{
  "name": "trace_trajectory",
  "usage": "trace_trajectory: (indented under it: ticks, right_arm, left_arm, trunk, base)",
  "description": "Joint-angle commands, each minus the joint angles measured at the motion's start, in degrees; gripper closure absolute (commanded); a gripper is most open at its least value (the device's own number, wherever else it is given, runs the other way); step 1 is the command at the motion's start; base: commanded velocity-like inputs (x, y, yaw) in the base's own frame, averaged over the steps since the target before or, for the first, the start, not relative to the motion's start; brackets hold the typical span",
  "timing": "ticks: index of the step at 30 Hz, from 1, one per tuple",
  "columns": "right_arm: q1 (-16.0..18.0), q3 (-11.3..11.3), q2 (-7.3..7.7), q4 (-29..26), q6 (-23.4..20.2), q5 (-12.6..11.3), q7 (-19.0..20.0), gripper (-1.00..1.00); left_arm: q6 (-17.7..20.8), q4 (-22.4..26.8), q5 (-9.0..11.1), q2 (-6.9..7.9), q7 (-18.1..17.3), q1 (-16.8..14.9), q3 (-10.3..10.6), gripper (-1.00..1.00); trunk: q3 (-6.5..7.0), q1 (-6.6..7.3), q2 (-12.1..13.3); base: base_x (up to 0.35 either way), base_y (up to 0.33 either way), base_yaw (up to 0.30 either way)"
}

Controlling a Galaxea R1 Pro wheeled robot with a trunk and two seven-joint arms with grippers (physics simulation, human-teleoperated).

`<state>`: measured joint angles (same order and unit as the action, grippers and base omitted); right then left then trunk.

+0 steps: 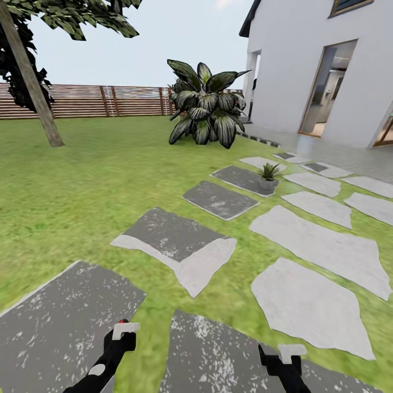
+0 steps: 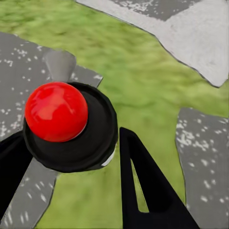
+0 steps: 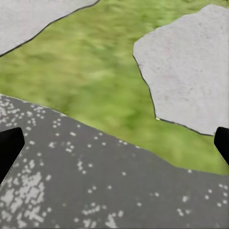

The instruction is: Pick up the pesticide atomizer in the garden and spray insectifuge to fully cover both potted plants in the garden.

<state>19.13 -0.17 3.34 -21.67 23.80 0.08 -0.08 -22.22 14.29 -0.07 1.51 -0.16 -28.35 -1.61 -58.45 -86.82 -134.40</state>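
The left hand [image 2: 95, 157] is clamped on the atomizer [image 2: 67, 126], seen from above in the left wrist view: a glossy red ball top on a round black body, one dark finger [image 2: 143, 186] pressed to each side, grass and grey stepping stones below. No label or writing can be read on it from this angle. In the head view the same hand [image 1: 121, 339] sits low at the frame's edge with a red-and-pale tip poking above it, the bottle itself too small to make out. The right hand [image 1: 285, 361] holds nothing; the right wrist view shows its two dark fingertips [image 3: 10, 148] spread wide apart over a speckled stone [image 3: 105, 181] and lawn [image 3: 95, 71]. Only the head view takes in the wider garden: one potted plant [image 1: 268, 176], a small green rosette, stands on a stone well ahead of the right hand. Farther off are a big dark striped-leaf bush [image 1: 206, 103], a slatted wooden fence [image 1: 98, 101], a leaning tree trunk [image 1: 33, 87] and a white house [image 1: 322, 60].
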Motion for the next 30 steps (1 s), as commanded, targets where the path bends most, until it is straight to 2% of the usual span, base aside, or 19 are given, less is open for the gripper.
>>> trace_trajectory:
  ticks: [1, 23, 30]
  right_arm:
    - [0.0, 0.0, 0.0, 0.0, 0.2, 0.0, 0.0, -1.0]
    - [0.0, -0.1, 0.0, 0.0, 0.2, -0.1, -0.1, -1.0]
    - [0.0, -0.1, 0.0, 0.0, 0.2, -0.1, -0.1, -1.0]
  left_arm:
    - [-0.2, 0.0, 0.0, -0.01, 0.0, 0.0, -0.1, 1.0]
    - [-0.2, 0.0, 0.0, -0.01, 0.0, 0.0, -0.1, 1.0]
    - [-0.2, 0.0, 0.0, -0.01, 0.0, 0.0, -0.1, 1.0]
  trunk:
    - [-0.05, -0.02, 0.0]
    - [-0.05, -0.02, 0.0]
    - [-0.05, -0.02, 0.0]
  base:
    - [0.338, 0.0, 0.0]
    - [0.338, 0.0, -0.002]
    - [0.338, 0.0, -0.185]
